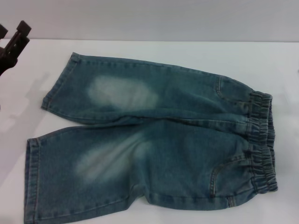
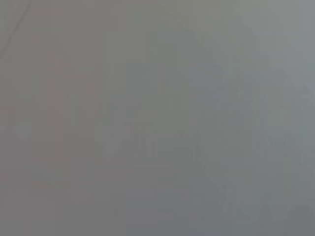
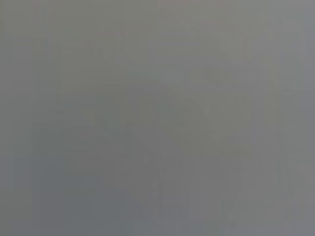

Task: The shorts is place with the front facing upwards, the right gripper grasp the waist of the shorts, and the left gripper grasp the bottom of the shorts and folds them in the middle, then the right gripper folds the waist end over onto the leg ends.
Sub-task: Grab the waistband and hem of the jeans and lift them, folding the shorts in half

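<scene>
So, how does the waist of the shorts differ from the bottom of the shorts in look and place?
The waist of the shorts is gathered, ruched and darker; the bottom of the shorts is two flat, straight stitched hems. The waist lies toward the robot's right, the bottom toward its left, nearer the left gripper. Both are blue-green denim, flat on the white table.

no text, label, brand, number or sign can be read anywhere; the shorts [image 1: 154, 140] spread across the middle of the head view show only plain denim and stitching, with no tag or print to make out, and both wrist views are blank grey with nothing written in them
</scene>
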You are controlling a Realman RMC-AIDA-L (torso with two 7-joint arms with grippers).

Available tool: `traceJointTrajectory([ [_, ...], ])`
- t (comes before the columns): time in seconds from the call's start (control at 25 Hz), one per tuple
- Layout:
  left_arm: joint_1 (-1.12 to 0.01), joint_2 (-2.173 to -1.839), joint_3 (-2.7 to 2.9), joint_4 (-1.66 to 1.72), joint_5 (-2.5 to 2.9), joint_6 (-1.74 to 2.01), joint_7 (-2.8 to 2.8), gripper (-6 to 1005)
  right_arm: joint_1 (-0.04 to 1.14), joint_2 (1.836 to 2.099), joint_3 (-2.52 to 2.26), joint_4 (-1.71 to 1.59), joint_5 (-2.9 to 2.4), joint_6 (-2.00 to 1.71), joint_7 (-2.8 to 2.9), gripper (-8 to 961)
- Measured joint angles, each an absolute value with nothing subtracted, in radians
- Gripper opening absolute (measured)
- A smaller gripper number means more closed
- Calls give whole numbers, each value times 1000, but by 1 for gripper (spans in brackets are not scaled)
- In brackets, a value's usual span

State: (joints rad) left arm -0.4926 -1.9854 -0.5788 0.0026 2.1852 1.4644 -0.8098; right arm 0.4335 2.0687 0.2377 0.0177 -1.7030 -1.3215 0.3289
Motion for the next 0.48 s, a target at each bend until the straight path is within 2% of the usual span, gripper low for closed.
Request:
traceJointTrajectory([
  [0.24,-480,-1985,-578,11,2185,1465,-816,826,459,2067,238,-23,-2038,-1444,476,607],
  [0.48,-468,-1999,-587,29,2179,1459,-804,825,505,2066,206,-79,-2289,-1488,582,607],
])
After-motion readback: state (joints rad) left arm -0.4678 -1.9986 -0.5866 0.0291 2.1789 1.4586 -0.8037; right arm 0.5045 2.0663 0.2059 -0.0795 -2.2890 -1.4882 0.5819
